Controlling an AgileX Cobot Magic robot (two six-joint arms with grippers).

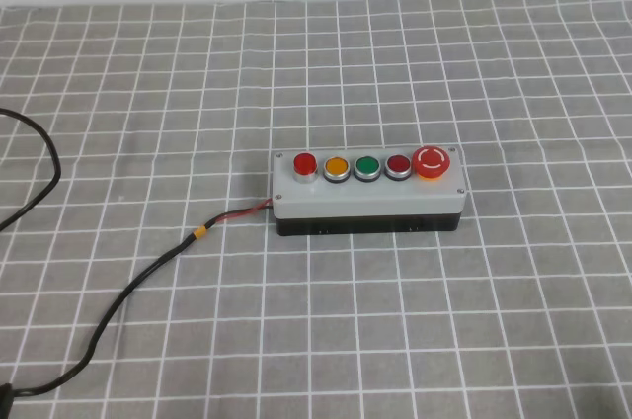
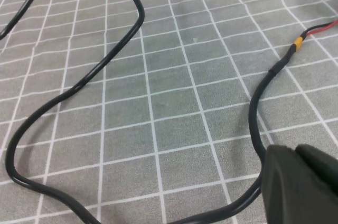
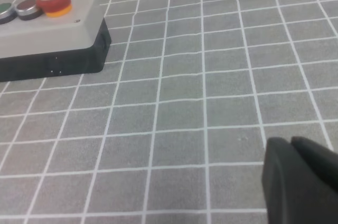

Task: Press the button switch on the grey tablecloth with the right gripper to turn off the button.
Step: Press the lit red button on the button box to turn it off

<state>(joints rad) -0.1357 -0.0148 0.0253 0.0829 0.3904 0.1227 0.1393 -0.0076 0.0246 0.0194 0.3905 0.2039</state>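
The button switch (image 1: 365, 197), a light-grey box on a black base, lies mid-cloth on the grey tablecloth (image 1: 494, 320). The button (image 1: 304, 163), a raised bright-red cap, is the leftmost of its row. Neither gripper shows in the high view. My right gripper (image 3: 289, 141) sits low at the bottom right of the right wrist view, its black fingers pressed together and holding nothing, well to the right of the box's right end (image 3: 58, 39). The button itself is out of that view. My left gripper (image 2: 293, 150) is shut beside the black cable (image 2: 256, 123).
To the button's right come an orange (image 1: 336, 167), a green (image 1: 367, 166) and a dark red button (image 1: 398, 165), then a large red mushroom button (image 1: 433, 161). The black-red cable (image 1: 148, 276) runs from the box's left end and loops across the left of the cloth.
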